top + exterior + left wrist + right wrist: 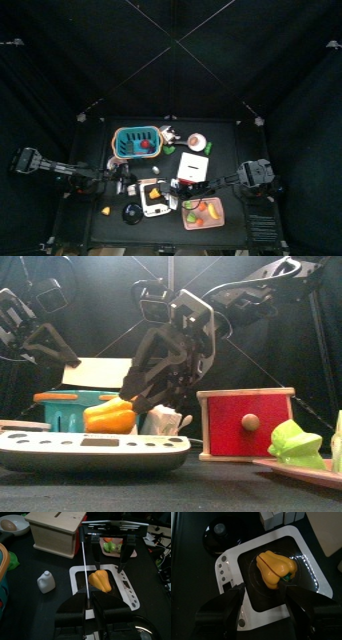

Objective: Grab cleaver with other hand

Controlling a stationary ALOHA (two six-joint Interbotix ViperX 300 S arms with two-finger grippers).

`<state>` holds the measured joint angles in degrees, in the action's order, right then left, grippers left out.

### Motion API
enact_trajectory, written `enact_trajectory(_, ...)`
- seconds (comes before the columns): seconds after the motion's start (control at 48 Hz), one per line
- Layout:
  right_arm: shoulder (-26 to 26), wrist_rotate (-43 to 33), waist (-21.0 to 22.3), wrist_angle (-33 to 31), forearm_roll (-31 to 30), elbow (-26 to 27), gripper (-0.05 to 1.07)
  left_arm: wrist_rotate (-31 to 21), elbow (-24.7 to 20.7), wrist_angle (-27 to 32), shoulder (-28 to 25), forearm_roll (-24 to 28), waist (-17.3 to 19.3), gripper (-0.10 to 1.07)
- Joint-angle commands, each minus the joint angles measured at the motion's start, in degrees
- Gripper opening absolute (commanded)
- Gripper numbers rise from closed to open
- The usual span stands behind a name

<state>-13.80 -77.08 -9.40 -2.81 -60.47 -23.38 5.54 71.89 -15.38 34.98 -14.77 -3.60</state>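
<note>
The cleaver (87, 567) stands edge-on, blade running lengthwise from left hand (90, 604).

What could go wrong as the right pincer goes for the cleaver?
1. The open right pincer hangs over the yellow plastic pepper on the white dark-centred scale; it might knock it off.
2. The left pincer holds the pale flat-bladed cleaver edge-on, a thin target; the pincers might collide.

Left gripper (88, 607) is half closed, apparently clamped on a thin edge-on blade (87, 567). Right gripper (264, 592) hangs with jaws spread wide, nothing between them.
</note>
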Motion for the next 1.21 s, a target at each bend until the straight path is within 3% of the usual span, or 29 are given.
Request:
enact_trajectory(0.0,1.41,-0.18,0.18,-0.79,1.14,1.93,0.89,-0.09,-0.79,-0.26,0.0,0.09,0.18,0.52)
enact_trajectory(0.438,1.41,-0.18,0.26,-2.64,6.5,3.08,0.89,-0.09,-0.79,-0.18,0.09,0.0,0.09,0.52)
enact_trajectory(0.646,1.85,0.0,0.09,-6.42,8.7,2.02,0.89,-0.09,-0.79,0.35,0.09,0.0,0.18,0.52)
enact_trajectory(1.188,0.0,-0.09,-1.23,-6.33,11.78,3.34,0.89,-0.09,-0.79,0.35,0.09,0.0,0.18,0.52)
